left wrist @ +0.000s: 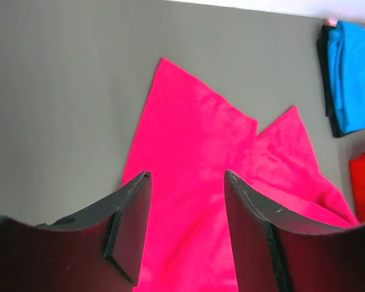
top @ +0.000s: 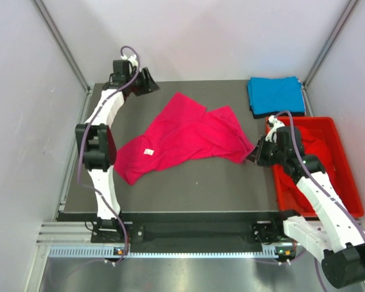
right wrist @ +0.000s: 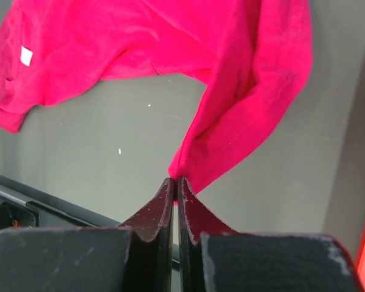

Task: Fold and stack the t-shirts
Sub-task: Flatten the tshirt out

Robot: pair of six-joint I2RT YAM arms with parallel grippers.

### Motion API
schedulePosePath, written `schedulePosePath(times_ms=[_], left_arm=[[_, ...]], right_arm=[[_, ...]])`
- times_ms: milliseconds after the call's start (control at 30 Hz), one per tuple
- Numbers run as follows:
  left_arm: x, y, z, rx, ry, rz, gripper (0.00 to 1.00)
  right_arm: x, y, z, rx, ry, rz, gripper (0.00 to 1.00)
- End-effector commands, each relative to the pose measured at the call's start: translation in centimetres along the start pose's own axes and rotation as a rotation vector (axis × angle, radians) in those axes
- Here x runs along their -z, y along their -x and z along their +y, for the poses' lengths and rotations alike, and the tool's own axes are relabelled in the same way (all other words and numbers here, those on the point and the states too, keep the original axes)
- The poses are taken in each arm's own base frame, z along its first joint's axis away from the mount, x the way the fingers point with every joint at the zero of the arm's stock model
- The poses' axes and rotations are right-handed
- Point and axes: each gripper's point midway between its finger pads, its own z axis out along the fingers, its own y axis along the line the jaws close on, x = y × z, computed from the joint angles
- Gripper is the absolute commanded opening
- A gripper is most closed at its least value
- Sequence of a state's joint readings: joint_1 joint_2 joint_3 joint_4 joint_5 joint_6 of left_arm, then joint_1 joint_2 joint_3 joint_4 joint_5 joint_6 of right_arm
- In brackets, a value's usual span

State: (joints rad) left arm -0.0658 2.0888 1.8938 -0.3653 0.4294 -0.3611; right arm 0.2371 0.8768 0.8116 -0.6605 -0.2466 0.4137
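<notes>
Pink t-shirt [top: 182, 137] lies unfolded and wrinkled across the centre of the top view, on the dark table [top: 201, 188]. A white tag [top: 149, 151] shows on its lower left part.

**Surroundings, left to right**
- We find the left gripper [top: 147, 80] at the upper left, by the table's far edge and just beyond the garment's upper tip. In the left wrist view its jaws stand apart and hold nothing, with pink cloth below them.
- The blue t-shirt [top: 275, 94] sits folded at the upper right, on a dark folded layer, well apart from the pink one.
- The right gripper [top: 253, 158] is right of centre. Its fingers [right wrist: 161, 210] are pressed together on the garment's right corner, and the cloth slopes down from the pinched tips.
- Just beside it, the red crate [top: 316, 120] occupies the right edge and holds red cloth [top: 319, 146]. The right arm crosses above the crate's near part.

**Clearances**
- We see bare table along the lower edge, at the lower right between garment and crate, and between the pink garment and the blue one.
- White walls close the left, far and right sides.

**Count**
- One pink t-shirt, one blue t-shirt, one crate and two grippers.
- We cannot tell how many pieces the red cloth comprises.
</notes>
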Motion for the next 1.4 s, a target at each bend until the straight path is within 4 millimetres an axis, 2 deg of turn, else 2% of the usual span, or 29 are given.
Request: schedulePosePath(times_ms=[0,33,100,133,267,300,367,400,433,500,533,600,633,667,700,733,767,867,900,1000,1033,1100,1133,1167,1233,1267,1300,1333,1367], left_arm=[[-2.0,2.0,-1.7,-0.100,-0.148,-0.016,0.56],[-4.1,0.2,-0.5,-0.098,-0.159,0.027,0.56],[-5.5,-0.6,-0.4,-0.117,-0.181,0.054,0.56],[-6.6,-2.0,0.6,-0.110,-0.167,0.084,0.56],[-8.3,-4.7,2.0,-0.106,-0.103,0.130,0.57],[-8.5,-6.1,2.2,-0.129,-0.090,0.164,0.57],[-8.6,-7.5,3.1,-0.141,-0.046,0.194,0.57],[-8.4,-9.0,3.4,-0.134,-0.030,0.236,0.58],[-8.1,-9.1,3.5,-0.145,-0.025,0.242,0.59],[-7.6,-11.3,3.9,-0.125,-0.022,0.291,0.59],[-7.2,-11.4,3.5,-0.124,-0.034,0.292,0.59],[-6.8,-13.5,3.6,-0.101,-0.043,0.337,0.59],[-6.4,-13.7,3.4,-0.106,-0.042,0.342,0.59],[-6.1,-15.0,3.7,-0.098,-0.030,0.370,0.58],[-5.9,-15.4,3.6,-0.099,-0.029,0.381,0.57],[-5.4,-15.4,3.5,-0.101,-0.026,0.381,0.56],[-5.0,-16.3,3.8,-0.091,-0.014,0.402,0.54],[-3.9,-16.9,4.0,-0.083,0.015,0.424,0.36],[-3.5,-17.0,4.1,-0.081,0.026,0.430,0.21],[-1.9,-17.6,4.7,-0.071,0.094,0.467,0.01],[-1.3,-17.1,4.8,-0.065,0.120,0.458,0.00],[-0.1,-17.9,6.0,-0.050,0.189,0.468,0.00],[0.8,-17.3,6.1,-0.034,0.217,0.449,0.00],[1.8,-18.1,7.1,-0.019,0.268,0.461,0.00],[3.8,-17.3,8.3,0.046,0.332,0.431,0.00],[4.9,-18.4,9.4,0.082,0.366,0.448,0.00],[6.1,-18.1,10.8,0.118,0.400,0.429,0.00],[7.2,-17.5,10.8,0.127,0.411,0.401,0.00],[8.4,-18.4,12.1,0.156,0.441,0.413,0.00]], right_arm=[[0.0,2.2,1.0,0.063,0.040,-0.061,0.00],[0.1,2.4,1.0,0.068,0.036,-0.066,0.00],[0.1,2.8,0.9,0.081,0.029,-0.072,0.00],[0.2,2.9,0.9,0.086,0.024,-0.071,0.00],[0.2,3.8,0.9,0.102,0.010,-0.088,0.00],[0.3,4.0,0.9,0.104,0.009,-0.093,0.00],[0.1,4.1,0.9,0.104,0.006,-0.091,0.00],[0.1,4.0,0.8,0.101,0.003,-0.088,0.00],[0.1,4.0,0.7,0.100,-0.002,-0.087,0.00],[0.1,3.4,0.2,0.087,-0.024,-0.073,0.00],[0.0,3.0,-0.1,0.081,-0.034,-0.063,0.00],[-0.1,1.7,-1.0,0.068,-0.068,-0.023,0.04],[-0.1,1.2,-1.3,0.062,-0.081,-0.007,0.06],[-0.2,0.6,-1.9,0.055,-0.104,0.014,0.17],[0.1,-0.4,-2.3,0.042,-0.125,0.054,0.24],[0.4,-0.8,-2.6,0.036,-0.141,0.070,0.28],[0.7,-0.7,-2.8,0.034,-0.162,0.062,0.36],[1.8,-0.5,-3.4,0.017,-0.205,0.027,0.48],[2.0,-0.4,-3.4,0.014,-0.208,0.017,0.50],[1.7,0.4,-3.7,0.016,-0.229,-0.013,0.53],[1.4,0.6,-3.9,0.019,-0.238,-0.013,0.53],[0.1,1.0,-4.3,0.029,-0.252,-0.003,0.52],[-0.3,1.3,-4.5,0.035,-0.261,-0.004,0.50],[-1.2,1.4,-4.7,0.034,-0.269,0.016,0.49],[-2.0,2.1,-5.3,0.041,-0.306,0.014,0.46],[-2.7,2.3,-5.7,0.039,-0.330,0.034,0.44],[-3.0,2.4,-5.8,0.039,-0.339,0.047,0.43],[-3.1,3.0,-6.1,0.040,-0.362,0.044,0.43],[-3.6,2.8,-6.2,0.048,-0.367,0.064,0.43]])
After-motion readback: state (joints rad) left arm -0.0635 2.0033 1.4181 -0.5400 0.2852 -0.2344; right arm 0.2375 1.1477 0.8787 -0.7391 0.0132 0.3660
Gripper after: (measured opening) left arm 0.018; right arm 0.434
